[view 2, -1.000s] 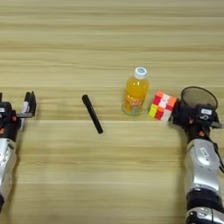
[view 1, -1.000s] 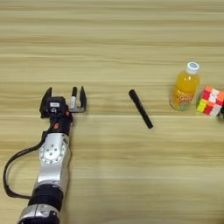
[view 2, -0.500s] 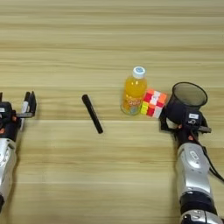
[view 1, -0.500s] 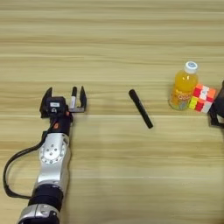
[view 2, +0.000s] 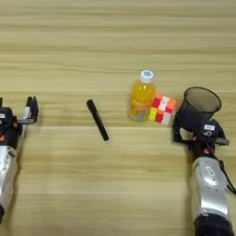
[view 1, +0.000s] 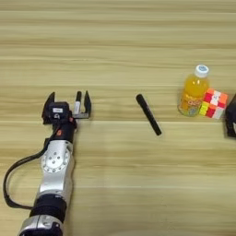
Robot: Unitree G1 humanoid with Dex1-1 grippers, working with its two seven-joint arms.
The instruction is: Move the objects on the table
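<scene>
On the table (view 1: 120,46), my left gripper (view 1: 67,102) rests at the left, open. A white marker with a dark cap (view 1: 78,108) sits just inside its right finger. A black marker (view 1: 148,115) lies slanted in the middle. Right of it stands the orange-juice bottle (view 2: 140,97) with a white cap, and the puzzle cube (view 2: 161,109) touches its right side. At the right, my right gripper (view 2: 198,130) is shut on the lower part of the dark grey cup (view 2: 202,99), which stands just right of the cube. The cup's base is hidden behind the fingers.
A black cable (view 1: 16,170) loops beside the left forearm (view 1: 55,170). The right forearm (view 2: 209,189) runs down to the near edge of the view. Bare wood lies across the far half of the table and between the two arms.
My right gripper brought the cup in from the right and leftward, pushing the cube left against the bottle. It has since eased back slightly. The left arm has not moved.
</scene>
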